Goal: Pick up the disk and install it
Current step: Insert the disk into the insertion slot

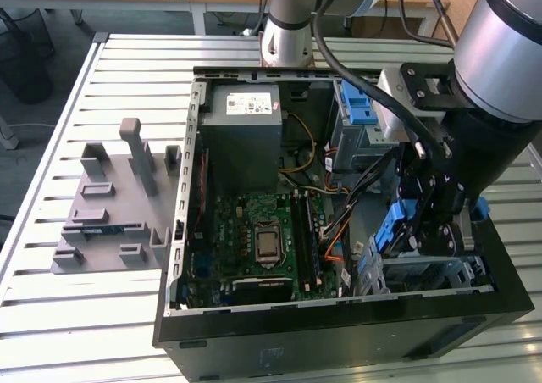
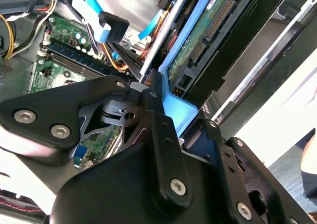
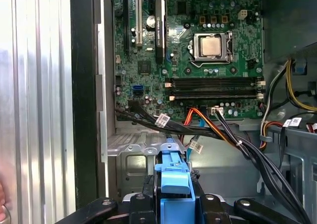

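Now, stage: I judge the pick-up done and the install under way, with the disk [image 1: 398, 230] lifted and not yet seated.
Claw [image 3: 173, 204]: closed on the disk's blue end bracket, which I see pinched between 2 black fingers [image 3: 141, 201] in the first wrist view.
Disk position: tilted steeply inside the open case [image 1: 339, 332], on the exterior view's right, just over the grey cage [image 1: 432, 273].
Contact: I cannot tell whether the disk's lower edge touches the cage.
Disk face: in the second wrist view I see its green circuit side and connector [image 2: 210, 28], with a blue rail running along the edge.
Left to do: by my reading, the disk has to go fully into the cage and the claw has to let go; none of that shows as done.
Cables [image 3: 228, 135]: a bundle of black, orange and red leads runs from the motherboard [image 3: 198, 50] toward the cage, and I rate it the likeliest snag.
Second cage [image 1: 356, 116]: has blue plastic parts and sits further back in the case.
Power supply [image 1: 246, 124]: the grey box in the far corner of the case, well apart from the disk.
Fixture [image 1: 118, 205]: a grey block with posts on the worktop [image 1: 85, 315], outside the case on the exterior view's left.
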Controlling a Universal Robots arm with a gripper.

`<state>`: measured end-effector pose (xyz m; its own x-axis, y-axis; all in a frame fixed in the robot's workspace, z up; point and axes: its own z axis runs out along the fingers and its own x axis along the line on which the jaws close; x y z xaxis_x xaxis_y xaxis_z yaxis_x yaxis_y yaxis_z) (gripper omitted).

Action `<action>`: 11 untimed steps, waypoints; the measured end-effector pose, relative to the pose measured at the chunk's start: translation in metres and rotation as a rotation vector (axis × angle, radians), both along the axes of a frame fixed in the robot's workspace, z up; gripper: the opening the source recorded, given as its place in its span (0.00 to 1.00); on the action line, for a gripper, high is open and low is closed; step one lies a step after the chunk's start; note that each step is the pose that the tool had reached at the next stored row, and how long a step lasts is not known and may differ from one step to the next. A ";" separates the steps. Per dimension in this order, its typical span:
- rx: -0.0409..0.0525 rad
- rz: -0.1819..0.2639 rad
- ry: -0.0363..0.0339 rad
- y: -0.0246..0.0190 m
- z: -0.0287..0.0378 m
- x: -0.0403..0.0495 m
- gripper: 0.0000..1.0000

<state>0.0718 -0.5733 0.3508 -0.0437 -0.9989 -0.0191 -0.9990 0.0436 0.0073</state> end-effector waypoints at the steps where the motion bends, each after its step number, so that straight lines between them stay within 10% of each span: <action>1: 0.0000 0.000 0.0000 0.0000 -0.0008 0.0000 0.36; 11: 0.0000 0.000 0.0000 0.0000 -0.0052 0.0000 0.36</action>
<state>0.0718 -0.5733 0.3456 -0.0437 -0.9989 -0.0191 -0.9990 0.0436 0.0073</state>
